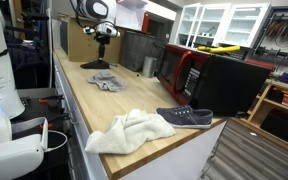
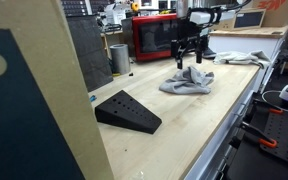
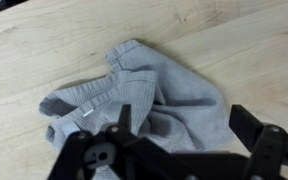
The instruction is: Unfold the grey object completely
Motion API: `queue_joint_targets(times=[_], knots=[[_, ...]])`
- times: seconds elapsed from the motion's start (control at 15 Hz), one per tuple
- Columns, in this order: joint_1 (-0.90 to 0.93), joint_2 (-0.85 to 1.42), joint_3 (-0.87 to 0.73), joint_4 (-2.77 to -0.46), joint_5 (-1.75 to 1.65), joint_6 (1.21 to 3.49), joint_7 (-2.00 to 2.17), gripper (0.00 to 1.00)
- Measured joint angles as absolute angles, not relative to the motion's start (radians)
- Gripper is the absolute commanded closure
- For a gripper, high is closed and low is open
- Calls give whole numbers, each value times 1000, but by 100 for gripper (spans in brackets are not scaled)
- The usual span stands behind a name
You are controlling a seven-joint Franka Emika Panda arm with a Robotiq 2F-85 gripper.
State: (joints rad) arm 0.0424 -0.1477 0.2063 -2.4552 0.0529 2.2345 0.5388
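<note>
The grey object is a crumpled, folded grey cloth (image 1: pixel 106 82) lying on the wooden counter; it also shows in an exterior view (image 2: pixel 187 82) and fills the middle of the wrist view (image 3: pixel 144 95). My gripper (image 3: pixel 184 125) is open, its two black fingers spread over the right part of the cloth. In both exterior views the gripper (image 1: pixel 101 56) (image 2: pixel 187 58) hangs straight above the cloth, close to it. The fingertips do not touch the fabric. Nothing is held.
A white towel (image 1: pixel 132 130) and a dark shoe (image 1: pixel 184 117) lie near one end of the counter. A red microwave (image 2: pixel 154 38) and a metal cup (image 2: pixel 119 58) stand at the back. A black wedge (image 2: pixel 127 110) lies on the counter.
</note>
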Motion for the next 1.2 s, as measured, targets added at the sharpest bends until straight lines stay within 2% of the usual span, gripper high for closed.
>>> queue_joint_targets(times=[0.33,0.4,0.53,1.13,1.2], knots=[[41,-131,171,-2497,-16,2234,576,2],[38,-131,161,-2504,-29,2234,579,26],[30,-131,143,-2514,-44,2234,580,30],[29,-131,124,-2523,-53,2252,580,100],[32,-131,124,-2523,-52,2259,580,100]])
